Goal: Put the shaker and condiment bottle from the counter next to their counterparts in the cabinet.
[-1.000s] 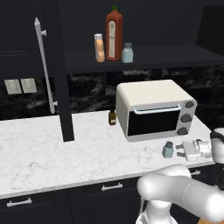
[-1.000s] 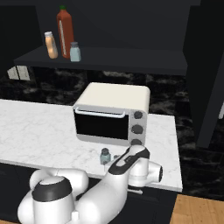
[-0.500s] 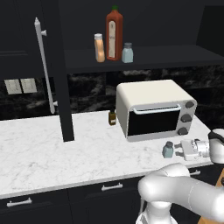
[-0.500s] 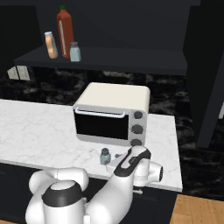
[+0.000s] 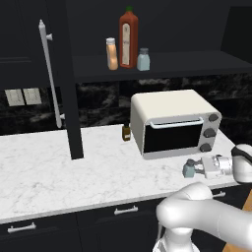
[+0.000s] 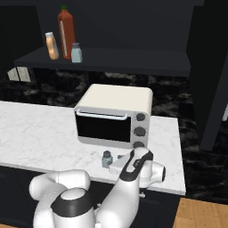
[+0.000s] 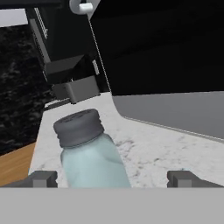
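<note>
The tool (image 7: 111, 179) stands wide, its two dark fingertips (image 7: 43, 179) spread to either side of the shaker (image 7: 94, 153) and apart from its glass, so nothing is gripped. In the hand view the shaker sits between the tips, nearer to one of them, its grey cap towards the camera and its pale blue-grey body running down to the bottom of the picture. From the base cameras the shaker (image 5: 189, 169) stands upright on the white marble table (image 5: 59, 172), just in front of the toaster oven (image 5: 173, 122), near the table's front edge, with the tool (image 5: 199, 167) level with it and reaching in from the side. The right base view shows the same shaker (image 6: 107, 158) in front of the oven's dark glass door, with the white hand just beside it. Up in the black cabinet (image 5: 162, 61), the shelf carries three things in a close row: the short orange bottle (image 5: 112, 53), the tall red bottle (image 5: 128, 33) with a green cap, and a second small shaker (image 5: 143, 59). The cabinet door (image 5: 66, 83) stands swung out, its long silver handle (image 5: 50, 74) towards the camera. A tiny dark brown bottle (image 5: 126, 132) stands on the table just beside the oven's left corner, close to the black backsplash.
</note>
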{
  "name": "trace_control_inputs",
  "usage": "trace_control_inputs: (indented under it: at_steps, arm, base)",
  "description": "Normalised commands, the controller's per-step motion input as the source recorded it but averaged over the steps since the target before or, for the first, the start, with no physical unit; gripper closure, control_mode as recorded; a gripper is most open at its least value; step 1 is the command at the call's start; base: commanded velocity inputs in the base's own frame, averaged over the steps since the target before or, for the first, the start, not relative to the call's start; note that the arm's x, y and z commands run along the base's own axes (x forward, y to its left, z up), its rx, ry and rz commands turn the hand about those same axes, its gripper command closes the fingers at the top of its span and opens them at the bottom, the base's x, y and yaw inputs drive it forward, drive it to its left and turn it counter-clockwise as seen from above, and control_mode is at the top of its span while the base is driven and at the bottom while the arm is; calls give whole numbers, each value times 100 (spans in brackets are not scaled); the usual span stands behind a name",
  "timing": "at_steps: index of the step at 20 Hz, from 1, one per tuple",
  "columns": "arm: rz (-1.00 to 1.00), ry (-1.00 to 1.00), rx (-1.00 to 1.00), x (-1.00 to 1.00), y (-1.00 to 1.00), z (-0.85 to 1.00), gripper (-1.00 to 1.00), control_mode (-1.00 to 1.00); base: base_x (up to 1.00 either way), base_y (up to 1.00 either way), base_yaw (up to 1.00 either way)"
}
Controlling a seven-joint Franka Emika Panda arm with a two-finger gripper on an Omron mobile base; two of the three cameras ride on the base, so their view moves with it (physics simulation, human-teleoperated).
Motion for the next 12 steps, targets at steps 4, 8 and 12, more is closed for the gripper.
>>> trace_control_inputs:
  at_steps: [4,8,12]
  arm:
    - [8,0,1,16,0,-15,-100,-100]
    - [12,0,2,8,0,-24,-100,-100]
    - [14,0,2,1,0,-18,-100,-100]
  base:
    - [0,0,0]
    - [0,0,0]
    - [0,0,0]
